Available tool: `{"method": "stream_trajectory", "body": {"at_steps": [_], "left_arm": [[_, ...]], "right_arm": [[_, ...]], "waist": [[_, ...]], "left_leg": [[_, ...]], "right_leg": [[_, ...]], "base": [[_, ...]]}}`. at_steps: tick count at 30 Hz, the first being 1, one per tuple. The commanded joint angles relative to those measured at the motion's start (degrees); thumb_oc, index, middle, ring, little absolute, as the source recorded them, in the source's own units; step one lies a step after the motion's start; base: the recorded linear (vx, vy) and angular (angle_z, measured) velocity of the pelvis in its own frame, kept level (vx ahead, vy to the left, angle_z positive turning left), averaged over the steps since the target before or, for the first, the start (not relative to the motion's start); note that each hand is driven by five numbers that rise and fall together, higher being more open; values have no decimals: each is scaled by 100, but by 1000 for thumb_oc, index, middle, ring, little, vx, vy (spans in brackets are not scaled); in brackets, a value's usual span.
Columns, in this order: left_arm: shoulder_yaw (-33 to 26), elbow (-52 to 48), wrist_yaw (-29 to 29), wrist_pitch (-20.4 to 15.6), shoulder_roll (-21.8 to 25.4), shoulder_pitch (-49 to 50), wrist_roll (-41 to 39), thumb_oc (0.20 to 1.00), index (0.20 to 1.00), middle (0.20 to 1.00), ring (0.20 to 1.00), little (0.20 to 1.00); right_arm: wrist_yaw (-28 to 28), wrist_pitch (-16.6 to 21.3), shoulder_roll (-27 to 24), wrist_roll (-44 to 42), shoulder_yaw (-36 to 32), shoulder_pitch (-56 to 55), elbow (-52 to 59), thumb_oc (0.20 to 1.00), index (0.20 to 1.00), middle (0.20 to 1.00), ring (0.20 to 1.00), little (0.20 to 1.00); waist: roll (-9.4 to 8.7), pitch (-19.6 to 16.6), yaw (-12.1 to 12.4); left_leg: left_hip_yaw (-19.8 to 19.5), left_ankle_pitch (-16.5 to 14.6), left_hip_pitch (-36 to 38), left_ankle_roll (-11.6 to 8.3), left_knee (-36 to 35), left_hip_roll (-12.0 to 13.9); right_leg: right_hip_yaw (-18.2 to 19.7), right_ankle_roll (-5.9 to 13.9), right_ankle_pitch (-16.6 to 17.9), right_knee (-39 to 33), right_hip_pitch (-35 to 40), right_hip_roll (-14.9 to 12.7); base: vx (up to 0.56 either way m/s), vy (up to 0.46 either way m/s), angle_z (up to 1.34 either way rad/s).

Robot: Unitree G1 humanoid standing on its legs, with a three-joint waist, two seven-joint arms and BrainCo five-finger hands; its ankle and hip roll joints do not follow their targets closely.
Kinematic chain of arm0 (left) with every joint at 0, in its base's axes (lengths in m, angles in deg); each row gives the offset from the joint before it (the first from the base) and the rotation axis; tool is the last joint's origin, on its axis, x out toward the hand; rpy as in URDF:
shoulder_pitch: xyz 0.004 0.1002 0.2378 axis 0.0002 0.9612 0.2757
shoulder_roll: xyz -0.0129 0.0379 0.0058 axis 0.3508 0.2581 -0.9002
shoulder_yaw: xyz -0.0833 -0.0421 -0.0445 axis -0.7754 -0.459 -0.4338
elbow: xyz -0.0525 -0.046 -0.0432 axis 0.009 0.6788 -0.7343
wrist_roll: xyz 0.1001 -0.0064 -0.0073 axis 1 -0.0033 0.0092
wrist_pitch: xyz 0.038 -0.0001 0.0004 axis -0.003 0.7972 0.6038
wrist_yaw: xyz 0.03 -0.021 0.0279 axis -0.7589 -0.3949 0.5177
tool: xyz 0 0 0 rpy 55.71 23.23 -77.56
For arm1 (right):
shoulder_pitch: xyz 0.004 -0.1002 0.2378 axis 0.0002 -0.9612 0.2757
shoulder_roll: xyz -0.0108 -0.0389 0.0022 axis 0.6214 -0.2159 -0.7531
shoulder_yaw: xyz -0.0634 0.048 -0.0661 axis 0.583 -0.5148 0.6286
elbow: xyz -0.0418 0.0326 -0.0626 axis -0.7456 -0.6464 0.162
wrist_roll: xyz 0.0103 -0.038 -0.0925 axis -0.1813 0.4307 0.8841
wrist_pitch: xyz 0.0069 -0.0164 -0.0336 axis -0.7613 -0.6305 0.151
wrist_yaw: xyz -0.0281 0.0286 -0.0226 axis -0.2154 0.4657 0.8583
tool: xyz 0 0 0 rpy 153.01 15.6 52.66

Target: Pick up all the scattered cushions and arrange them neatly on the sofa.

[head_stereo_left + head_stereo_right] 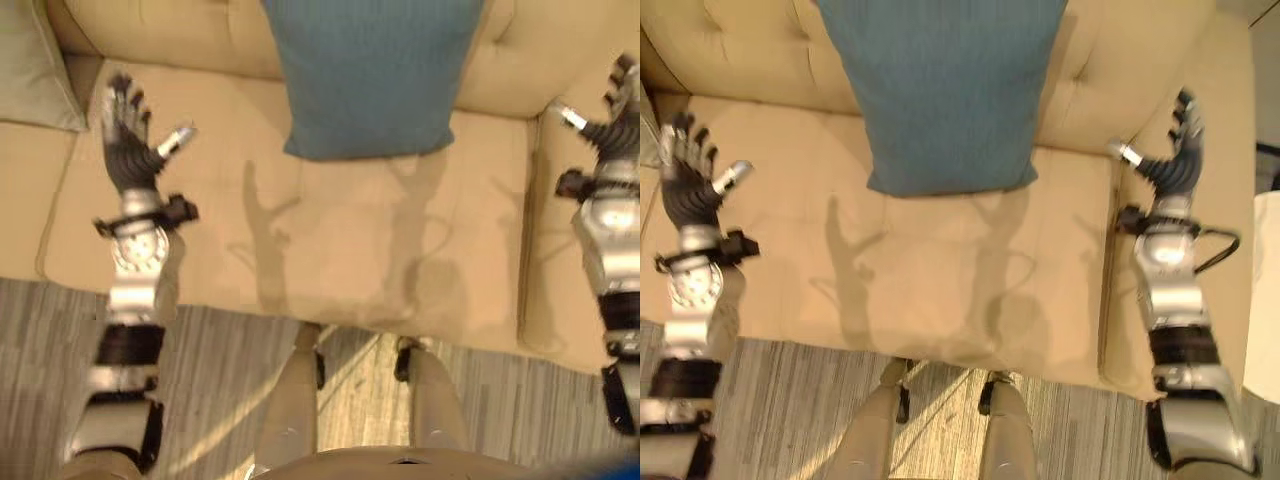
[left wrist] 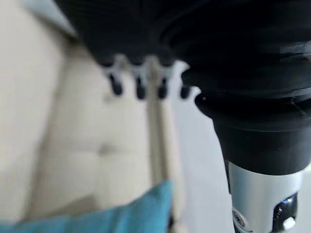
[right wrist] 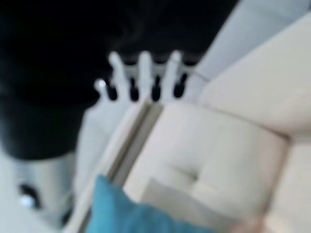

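Left eye view: I am holding my left robot hand (image 1: 128, 135) released at 9 o'clock, the blue cushion (image 1: 370, 75) leaning on the sofa (image 1: 330, 250) backrest at 12; this placing looks done.

Right eye view: my right robot hand (image 1: 1175, 155) is hanging released at 3; next, I judge, seeking another cushion.

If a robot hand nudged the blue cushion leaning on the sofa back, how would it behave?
The blue cushion looks soft and plump, so it would probably dent and feel light. Propped against the sofa backrest, it may flop forward onto the seat. Its ribbed fabric likely grips rather than slips.
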Motion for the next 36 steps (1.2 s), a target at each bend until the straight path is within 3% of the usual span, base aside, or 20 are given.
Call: {"method": "stream_trajectory", "body": {"at_steps": [1,7,9,16,22,30,36], "left_arm": [[-248,-80,-397,19,-5,532,419,1000,1000,1000,1000,1000],[-128,1307,-841,531,-263,1635,1088,1000,1000,1000,1000,1000],[-127,1313,-841,526,-263,1629,1089,1000,1000,1000,1000,1000],[270,4361,-884,924,-487,1773,2332,1000,1000,1000,1000,1000],[378,5804,-828,1134,-686,1712,2699,1000,1000,1000,1000,1000],[358,6253,-875,1278,-674,1665,2728,1000,1000,1000,1000,1000],[591,6164,-812,1261,-657,1301,2585,1000,1000,1000,1000,1000]], "right_arm": [[-378,279,177,433,-97,-532,176,1000,1000,1000,1000,1000],[-861,21,356,1164,204,-1613,-623,1000,1000,1000,1000,1000],[-860,23,357,1165,203,-1610,-626,1000,1000,1000,1000,1000],[-1003,-186,595,1920,894,-2008,-2740,1000,1000,1000,1000,1000],[-946,-369,736,2118,1235,-2086,-4150,1000,1000,1000,1000,1000],[-964,-541,870,2100,1315,-2060,-5099,1000,1000,1000,1000,1000],[-849,-627,853,1870,1283,-1967,-5284,1000,1000,1000,1000,1000]], "waist": [[-269,-489,14],[-177,-661,-32],[-182,-666,-38],[-123,-901,-109],[-160,-1014,-103],[-166,-972,-91],[-212,-759,-98]], "left_leg": [[219,-803,459,-248,255,-154],[293,-882,1212,-232,195,9],[291,-851,1200,-226,179,-3],[515,-884,1899,-195,-15,99],[619,-952,2345,-207,-60,196],[577,-896,2446,-283,-57,333],[446,-404,1453,-552,336,587]], "right_leg": [[-289,383,1085,-1931,1083,167],[-318,340,846,-1858,1765,163],[-321,341,865,-1867,1753,153],[-256,279,688,-1789,2287,226],[-169,202,537,-1790,2670,344],[-145,71,345,-1731,2798,508],[-435,-110,247,-1741,2467,678]], "base": [[69,-17,5],[24,-10,1],[0,0,0],[9,-6,-7],[30,-42,-10],[-23,-96,-2],[-179,-146,35]]}}
